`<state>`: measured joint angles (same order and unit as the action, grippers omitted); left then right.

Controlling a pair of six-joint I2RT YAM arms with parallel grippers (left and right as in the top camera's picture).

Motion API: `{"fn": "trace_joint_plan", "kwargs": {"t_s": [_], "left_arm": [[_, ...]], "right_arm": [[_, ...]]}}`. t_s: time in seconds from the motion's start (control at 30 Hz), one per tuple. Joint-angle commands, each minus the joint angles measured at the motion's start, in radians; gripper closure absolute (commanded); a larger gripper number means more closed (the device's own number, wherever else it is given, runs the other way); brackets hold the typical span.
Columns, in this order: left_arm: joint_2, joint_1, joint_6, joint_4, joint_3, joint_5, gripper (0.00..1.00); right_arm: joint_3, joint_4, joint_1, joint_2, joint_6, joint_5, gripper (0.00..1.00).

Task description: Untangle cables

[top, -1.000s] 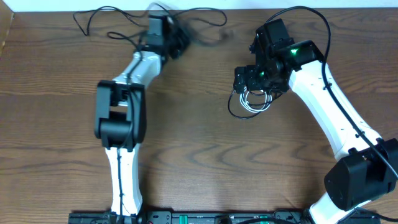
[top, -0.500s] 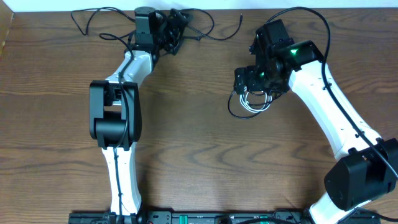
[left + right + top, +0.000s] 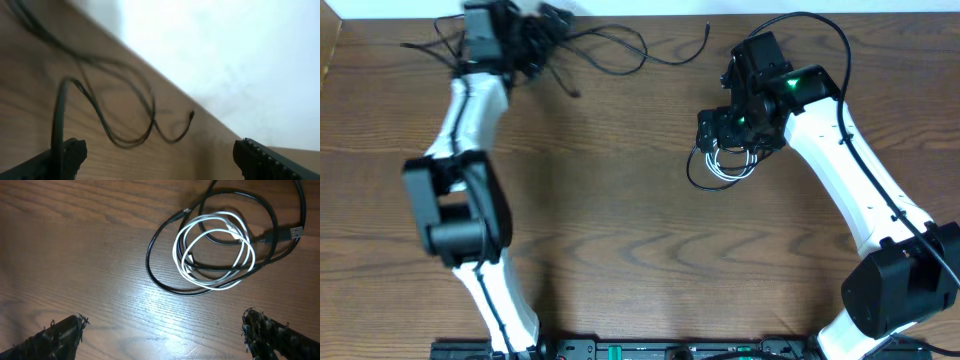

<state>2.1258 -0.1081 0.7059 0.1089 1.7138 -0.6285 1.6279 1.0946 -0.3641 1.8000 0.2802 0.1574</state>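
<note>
1. Overhead view is showing the left arm reaching to the far left corner of the wooden table. Its end is blurring among bunched loops of the long black cable.
2. The long black cable is lying along the far edge of the table. It is trailing from the loops by the arm out to a small end plug resting free on the wood.
3. The left gripper is standing with its jaws spread wide, and nothing is sitting between them in the left wrist view. A strand of the long black cable is passing just beside 1 finger; whether it is touching cannot be told.
4. The right gripper is hovering over the wood with its jaws equally wide, gripping nothing.
5. Ahead of it, the white cable is lying flat on the table in a small coil of several turns.
6. The coiled black cable is looping around and through the white cable, the 2 overlapping. Its flat metal plug is lying at the outer side of the coil.
7. In the overhead view this coiled pair is lying just under the right gripper, well apart from the long black cable at the far edge.
</note>
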Motion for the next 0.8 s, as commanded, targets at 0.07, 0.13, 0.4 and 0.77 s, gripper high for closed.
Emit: {"fn": "trace_joint_plan", "kwargs": {"t_s": [0.07,0.13,0.4,0.77], "left_arm": [[-0.039,-0.042,-0.236,0.229,0.031,0.217,0.01],[-0.032,-0.041,-0.267,0.277,0.031,0.239,0.01],[-0.027,0.015,0.011,0.058,0.031,-0.084,0.01],[-0.027,0.081,-0.2,0.149,0.032,0.142,0.01]], "right_arm": [[-0.002,-0.002,-0.011,0.002,-0.008,-0.001,0.01],[-0.002,0.0,-0.011,0.002,-0.008,-0.001,0.01],[-0.002,-0.024,-0.011,0.002,-0.003,0.007,0.01],[-0.003,0.017,-0.011,0.002,0.003,0.01,0.01]]}}
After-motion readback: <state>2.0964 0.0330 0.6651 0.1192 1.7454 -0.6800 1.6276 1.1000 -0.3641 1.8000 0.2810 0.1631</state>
